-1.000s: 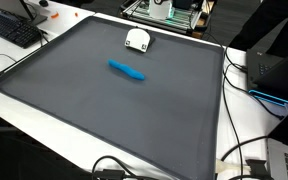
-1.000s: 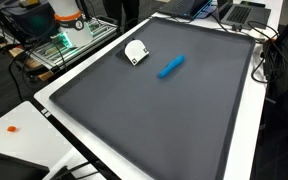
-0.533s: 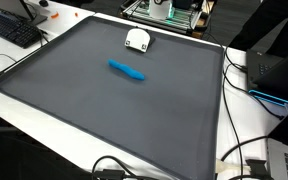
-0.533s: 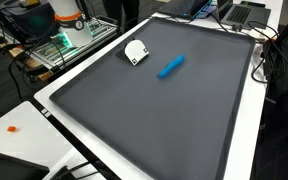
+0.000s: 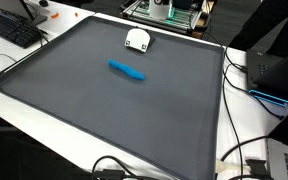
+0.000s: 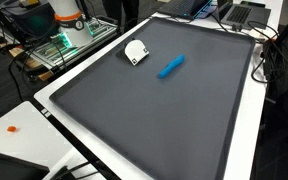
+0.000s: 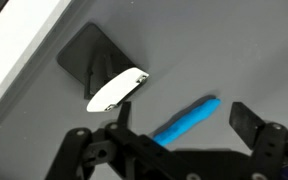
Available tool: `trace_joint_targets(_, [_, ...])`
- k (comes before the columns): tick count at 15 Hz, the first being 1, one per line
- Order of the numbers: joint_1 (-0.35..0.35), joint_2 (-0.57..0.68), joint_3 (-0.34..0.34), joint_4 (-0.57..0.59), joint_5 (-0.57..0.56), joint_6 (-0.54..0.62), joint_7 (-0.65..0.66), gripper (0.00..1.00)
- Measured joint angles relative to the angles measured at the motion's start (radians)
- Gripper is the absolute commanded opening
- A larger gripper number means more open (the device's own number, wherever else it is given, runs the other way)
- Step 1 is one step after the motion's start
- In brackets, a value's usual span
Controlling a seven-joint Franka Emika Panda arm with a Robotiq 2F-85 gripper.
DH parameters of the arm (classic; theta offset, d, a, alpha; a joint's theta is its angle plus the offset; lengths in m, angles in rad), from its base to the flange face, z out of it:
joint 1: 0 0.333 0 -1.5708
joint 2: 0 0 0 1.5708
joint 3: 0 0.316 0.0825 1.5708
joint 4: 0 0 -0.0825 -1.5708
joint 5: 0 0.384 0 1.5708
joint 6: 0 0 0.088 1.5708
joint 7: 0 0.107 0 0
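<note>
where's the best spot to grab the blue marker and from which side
Take the blue marker at its middle, from straight above, closing across its narrow width. It is a slim barrel lying flat on the grey mat, apart from the white object, so both long sides are free. The open gripper frames it in the wrist view.

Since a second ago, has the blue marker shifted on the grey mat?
No. In both exterior views the blue marker keeps its spot and angle beside the white object.
</note>
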Motion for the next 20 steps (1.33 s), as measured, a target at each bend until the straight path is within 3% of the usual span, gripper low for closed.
trace_joint_targets(5, [-0.018, 0.131, -0.048, 0.007, -0.003, 0.024, 0.180, 1.00])
trace_joint_targets(12, [0.013, 0.268, -0.180, 0.005, 0.009, 0.131, 0.109, 1.00])
trace_joint_targets(20, [0.021, 0.373, -0.243, 0.005, 0.052, 0.141, 0.091, 1.00])
